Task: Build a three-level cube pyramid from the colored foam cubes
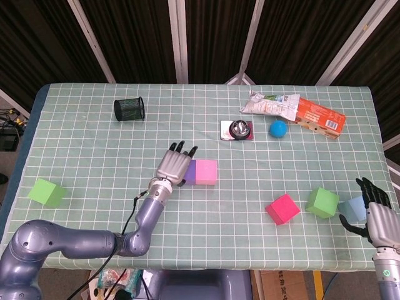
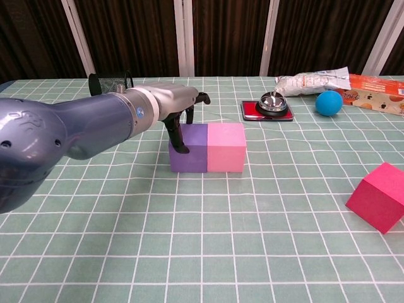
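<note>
resting over the purple cube (image 1: 189, 171), the left hand (image 1: 174, 165) lies fingers spread at 9 o'clock of the touching pink cube (image 1: 205, 172); the right hand (image 1: 377, 212) hangs wide, holding nothing. chest view: its fingers (image 2: 176, 135) drape the purple cube's left face.

Mid-table, two cubes (image 2: 207, 148) sit touching side by side, with the left hand (image 1: 174, 165) resting over the left one. Behind them to the right stand a bell (image 1: 238, 129) and ball (image 1: 278, 129), with packets (image 1: 294, 110) beyond. Near the right front edge, three more cubes (image 1: 319, 204) lie beside the right hand (image 1: 375, 212); another cube (image 1: 45, 192) sits far left, a mesh cup (image 1: 129, 109) behind.
</note>
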### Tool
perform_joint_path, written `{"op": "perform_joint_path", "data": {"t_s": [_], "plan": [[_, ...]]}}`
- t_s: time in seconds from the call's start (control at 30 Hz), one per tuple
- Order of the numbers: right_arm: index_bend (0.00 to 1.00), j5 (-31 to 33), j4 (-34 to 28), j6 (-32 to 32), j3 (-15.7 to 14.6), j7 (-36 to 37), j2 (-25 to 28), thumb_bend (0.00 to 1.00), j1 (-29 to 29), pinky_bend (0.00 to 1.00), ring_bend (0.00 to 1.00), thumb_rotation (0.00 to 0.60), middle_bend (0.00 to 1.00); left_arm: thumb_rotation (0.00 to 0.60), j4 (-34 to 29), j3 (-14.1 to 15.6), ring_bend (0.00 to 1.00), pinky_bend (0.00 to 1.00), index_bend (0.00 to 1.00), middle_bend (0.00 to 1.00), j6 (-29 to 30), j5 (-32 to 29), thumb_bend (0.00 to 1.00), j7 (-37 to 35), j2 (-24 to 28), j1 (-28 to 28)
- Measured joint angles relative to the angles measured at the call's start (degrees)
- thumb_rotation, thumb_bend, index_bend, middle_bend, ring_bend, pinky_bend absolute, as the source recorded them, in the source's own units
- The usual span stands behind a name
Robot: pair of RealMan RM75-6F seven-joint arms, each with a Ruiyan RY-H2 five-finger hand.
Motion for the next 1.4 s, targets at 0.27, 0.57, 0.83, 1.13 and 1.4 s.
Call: {"op": "perform_joint_path", "data": {"t_s": [0.27,0.57,0.83,1.13,1.4], "plan": [[0.00,0.0,0.1,0.1,0.0,0.0,0.0,0.32,0.0,0.00,0.00,0.600,0.00,0.600,0.1,-0.2,0.03,0.11,0.00,0.35,0.3,-0.5,0.33,0.6,-0.2,0.0],[0.00,-0.1,0.0,0.1,-0.1,0.1,0.0,0.32,-0.1,0.00,0.00,0.600,0.00,0.600,-0.3,0.0,0.03,0.08,0.00,0.27,0.3,0.0,0.30,0.9,-0.1,0.2],[0.00,-0.1,0.1,0.1,-0.1,0.0,0.0,0.32,-0.1,0.00,0.00,0.600,0.00,0.600,-1.3,0.2,0.00,0.04,0.00,0.13,0.3,-0.7,0.22,1.8,0.6,0.3],[0.00,-0.1,0.1,0.2,-0.1,0.0,0.0,0.32,-0.2,0.00,0.00,0.600,0.00,0.600,-2.4,-0.1,0.00,0.01,0.00,0.00,0.5,-0.9,0.14,1.8,1.2,0.3],[0.00,-0.1,0.0,0.3,-0.1,0.2,0.3,0.32,-0.3,0.00,0.00,0.600,0.00,0.600,-6.3,0.2,0.00,0.00,0.00,0.00,2.2,-0.9,0.11,1.9,3.8,1.4]]}}
